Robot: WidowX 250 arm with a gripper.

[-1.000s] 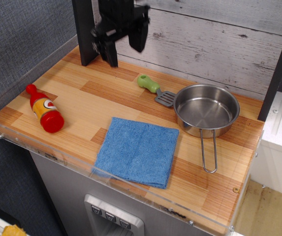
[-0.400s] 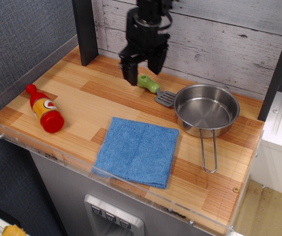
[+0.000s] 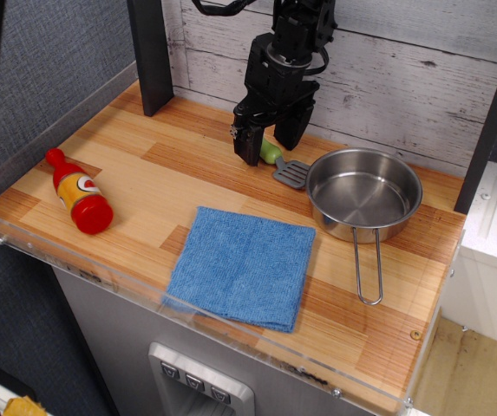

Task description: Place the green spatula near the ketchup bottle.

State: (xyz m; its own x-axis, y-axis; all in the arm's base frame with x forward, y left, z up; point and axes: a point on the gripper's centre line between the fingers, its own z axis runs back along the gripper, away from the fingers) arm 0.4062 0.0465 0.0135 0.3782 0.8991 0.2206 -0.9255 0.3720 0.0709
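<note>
Ketchup bottle (image 3: 78, 192) lying at the left, gripper (image 3: 269, 145) hanging over the green spatula (image 3: 282, 164).

The bottle is lying on the wooden counter (image 3: 170, 173), well apart from the spatula. The gripper's fingers are standing spread, straddling the green handle. The grey blade is touching the steel pan (image 3: 363, 194); a blue cloth (image 3: 245, 265) is lying in front.

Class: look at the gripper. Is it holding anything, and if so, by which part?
Nothing is held yet. The gripper is open, its fingers either side of the spatula's green handle, which lies on the counter.
</note>
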